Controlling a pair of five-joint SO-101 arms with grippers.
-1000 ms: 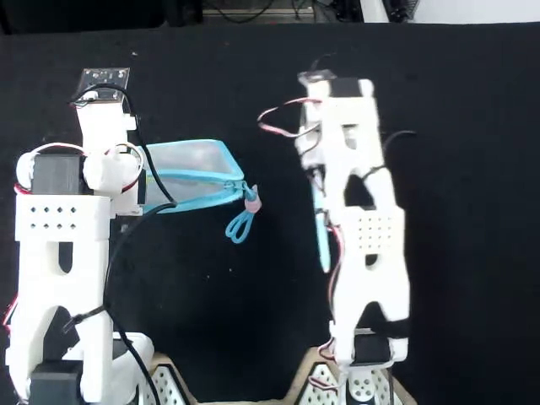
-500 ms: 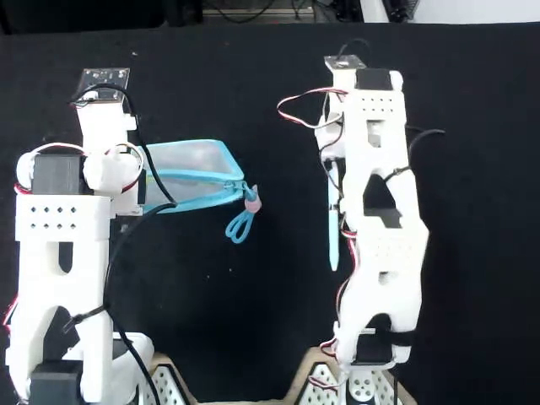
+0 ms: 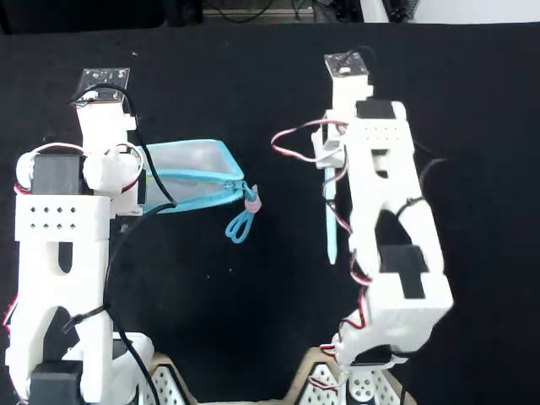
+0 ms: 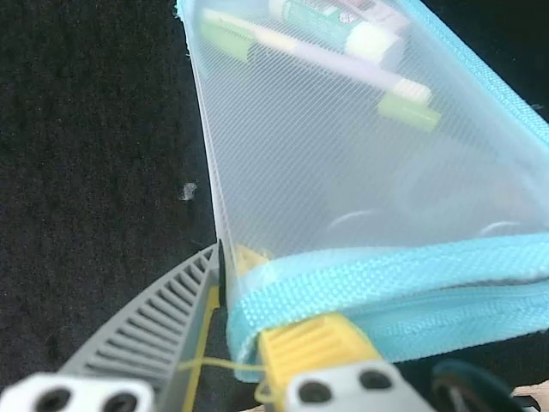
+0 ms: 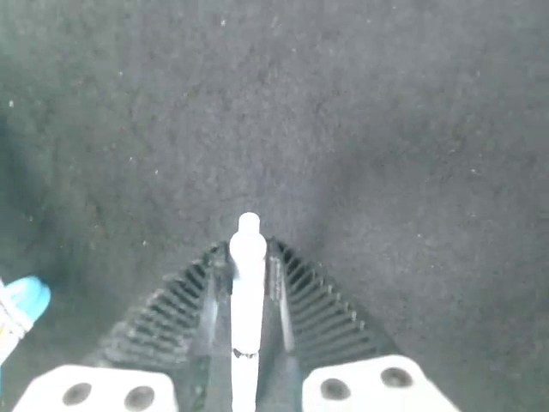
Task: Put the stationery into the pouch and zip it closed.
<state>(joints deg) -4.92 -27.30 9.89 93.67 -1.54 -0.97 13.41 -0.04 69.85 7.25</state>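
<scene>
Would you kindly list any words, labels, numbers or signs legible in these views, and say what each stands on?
No text can be read anywhere.
Label on the tube inside the pouch: blurred behind the mesh, unreadable.
Pen in the right gripper: no print visible.

One pouch (image 3: 190, 173), one pen (image 3: 331, 236) outside it, two arms (image 3: 59, 253) (image 3: 392, 219).

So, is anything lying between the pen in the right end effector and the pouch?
Nothing visible does. Between the pen and the pouch there is only bare black table; the pouch's blue pull loop lies at its corner toward the pen.
</scene>
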